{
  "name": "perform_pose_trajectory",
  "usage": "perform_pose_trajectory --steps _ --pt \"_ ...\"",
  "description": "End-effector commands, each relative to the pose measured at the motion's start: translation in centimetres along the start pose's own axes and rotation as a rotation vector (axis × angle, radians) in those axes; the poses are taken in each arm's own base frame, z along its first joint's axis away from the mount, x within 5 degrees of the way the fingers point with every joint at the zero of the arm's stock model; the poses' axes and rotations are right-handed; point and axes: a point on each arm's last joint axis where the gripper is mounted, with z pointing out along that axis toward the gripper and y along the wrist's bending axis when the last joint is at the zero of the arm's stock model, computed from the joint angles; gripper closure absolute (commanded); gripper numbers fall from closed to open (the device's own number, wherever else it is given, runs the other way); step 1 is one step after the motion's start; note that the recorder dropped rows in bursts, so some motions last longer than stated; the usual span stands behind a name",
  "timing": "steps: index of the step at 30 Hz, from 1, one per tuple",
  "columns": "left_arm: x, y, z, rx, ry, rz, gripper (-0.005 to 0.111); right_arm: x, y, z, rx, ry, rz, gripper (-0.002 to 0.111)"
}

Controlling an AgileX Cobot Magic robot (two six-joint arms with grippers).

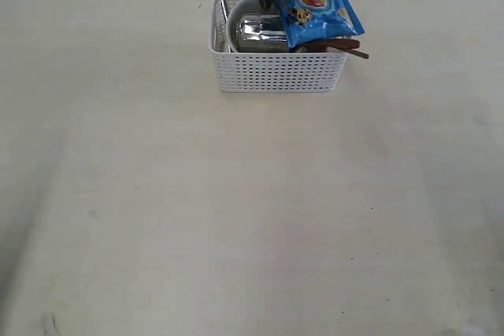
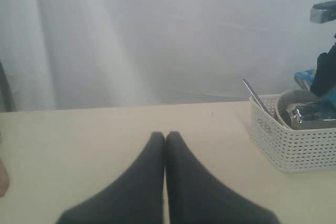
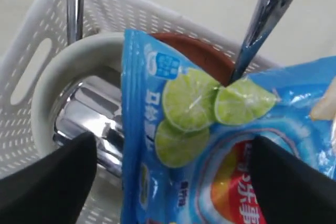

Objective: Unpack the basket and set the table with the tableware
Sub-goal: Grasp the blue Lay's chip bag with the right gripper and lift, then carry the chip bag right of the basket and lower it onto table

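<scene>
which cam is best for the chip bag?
Right wrist: the chip bag fills the frame, lime print clear. Exterior shows most of it, but small, atop the basket. Left wrist catches only a blue sliver.

The left gripper [image 2: 165, 137] was closed, its two dark jaws pressed flat together from tips to base and pointing straight ahead, well above the table and roughly level. The right gripper [image 3: 173, 148] was spread wide, its black jaws far apart at either side of the wrist view, tips aimed downward. In the exterior view it showed only as a black mass at the far edge, most of the arm out of frame.
</scene>
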Motion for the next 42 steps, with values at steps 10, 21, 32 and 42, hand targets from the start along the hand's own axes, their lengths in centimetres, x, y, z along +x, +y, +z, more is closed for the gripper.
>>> perform_pose_trajectory --steps 10,21,32,42 --pt "0.0 0.0 0.0 0.007 -0.007 -0.005 0.107 0.1 -0.3 1.0 0.018 0.010 0.038 0.069" --pt "0.0 0.0 0.0 0.007 -0.007 -0.005 0.107 0.4 -0.3 0.7 0.021 0.045 0.048 0.109" --pt "0.0 0.0 0.0 0.007 -0.007 -0.005 0.107 -0.6 -0.8 -5.6 0.019 -0.081 0.065 0.109" --pt "0.0 0.0 0.0 0.007 -0.007 -0.005 0.107 0.3 -1.5 -13.0 0.029 -0.110 0.075 0.109"
